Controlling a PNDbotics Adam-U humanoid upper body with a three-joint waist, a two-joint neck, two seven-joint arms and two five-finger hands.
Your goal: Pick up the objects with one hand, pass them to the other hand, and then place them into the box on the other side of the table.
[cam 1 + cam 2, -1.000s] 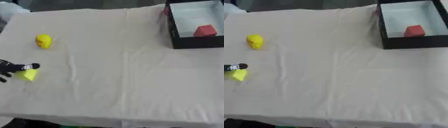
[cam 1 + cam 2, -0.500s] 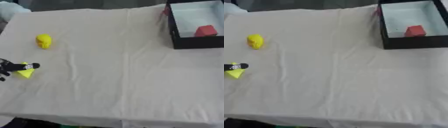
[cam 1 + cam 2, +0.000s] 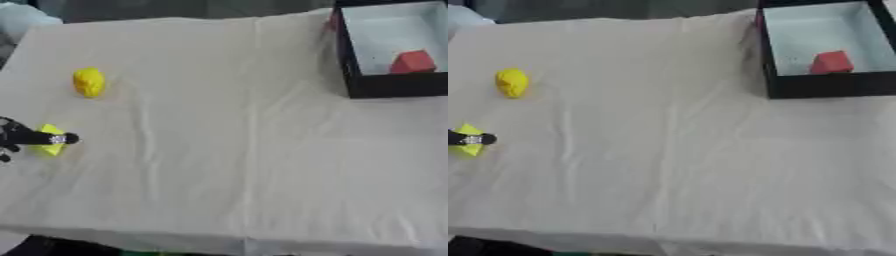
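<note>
At the table's left edge my left hand (image 3: 24,137) reaches in, black, with a finger lying across a small yellow-green wedge-shaped object (image 3: 52,143). Only part of the hand shows, and I cannot tell whether its fingers are curled round the wedge. A rounded yellow object (image 3: 88,81) lies on the cloth farther back on the left. The black box (image 3: 351,75) with a pale inside stands at the far right, and a red block (image 3: 412,61) lies in it. My right hand shows in neither view.
A wrinkled white cloth (image 3: 236,150) covers the table. Its front edge runs along the bottom of the view, with dark floor beyond it.
The yellow-green wedge and my left hand's finger on it are about where they were. The other objects have stayed put.
</note>
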